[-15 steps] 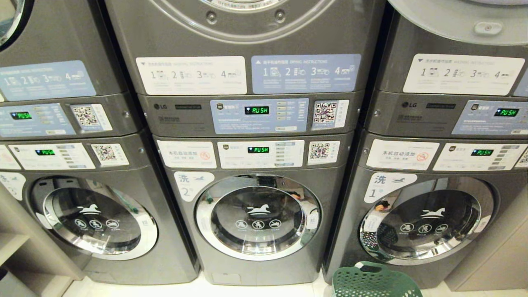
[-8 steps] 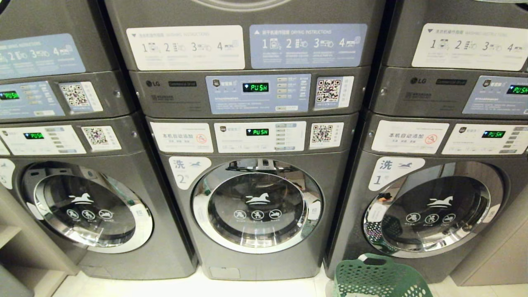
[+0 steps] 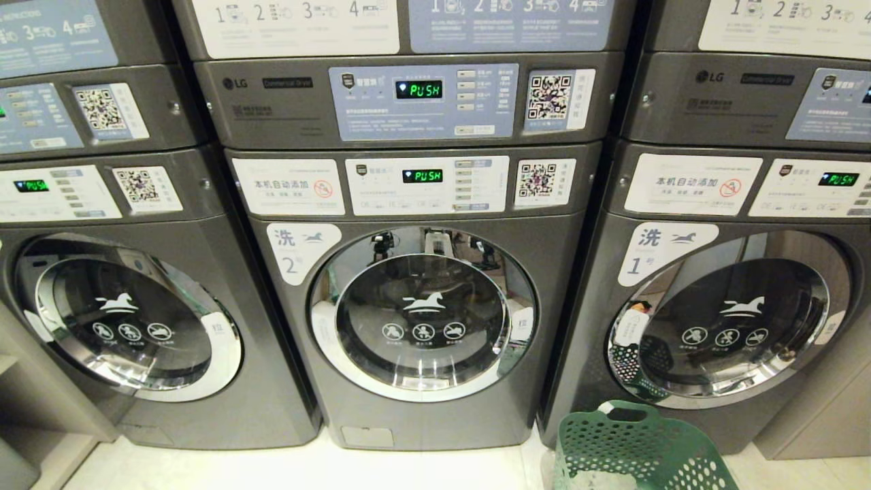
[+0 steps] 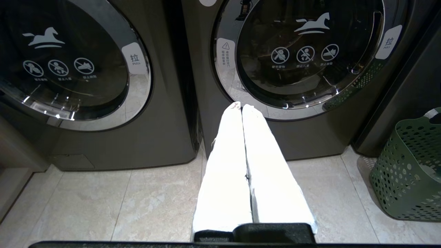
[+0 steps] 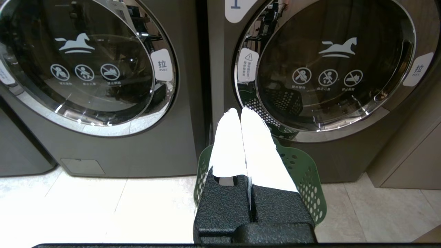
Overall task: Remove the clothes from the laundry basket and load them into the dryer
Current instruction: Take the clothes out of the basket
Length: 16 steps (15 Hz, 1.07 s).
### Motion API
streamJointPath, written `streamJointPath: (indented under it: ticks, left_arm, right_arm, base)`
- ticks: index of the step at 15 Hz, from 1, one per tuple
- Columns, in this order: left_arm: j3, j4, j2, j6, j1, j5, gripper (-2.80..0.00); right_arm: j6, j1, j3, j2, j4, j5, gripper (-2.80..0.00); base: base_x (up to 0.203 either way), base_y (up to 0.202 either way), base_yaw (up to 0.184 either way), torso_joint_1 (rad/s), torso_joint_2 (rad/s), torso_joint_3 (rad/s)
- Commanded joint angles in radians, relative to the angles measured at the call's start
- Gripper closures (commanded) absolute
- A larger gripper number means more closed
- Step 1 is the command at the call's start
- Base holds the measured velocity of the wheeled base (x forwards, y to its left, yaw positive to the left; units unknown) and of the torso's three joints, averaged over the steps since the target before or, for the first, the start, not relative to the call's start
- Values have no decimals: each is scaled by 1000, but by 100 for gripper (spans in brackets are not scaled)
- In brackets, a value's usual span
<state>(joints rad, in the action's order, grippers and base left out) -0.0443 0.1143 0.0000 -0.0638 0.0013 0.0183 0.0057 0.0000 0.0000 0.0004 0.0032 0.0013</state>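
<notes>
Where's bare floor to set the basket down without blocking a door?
Bare tile floor lies before machine 2 and the left machine. It is crowded at the right: the laundry basket sits against machine 1, beside a beige cabinet.

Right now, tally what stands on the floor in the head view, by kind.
Grey machines with round glass doors: 3
Green laundry basket: 1
Total: 4
</notes>
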Motion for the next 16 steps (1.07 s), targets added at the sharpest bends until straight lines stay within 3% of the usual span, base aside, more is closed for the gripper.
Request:
streamJointPath:
  ticks: [1, 16]
  left_arm:
    - [0, 1, 0, -1, 0, 0, 0]
    - [-1, 2, 0, 1, 0, -1, 0]
  right_arm:
    - [0, 0, 0, 0, 0, 0, 0]
    - [-1, 0, 0, 0, 0, 0, 0]
  base:
    - [0, 0, 0, -115, 354, 227]
    - [0, 0, 0, -9, 29, 19]
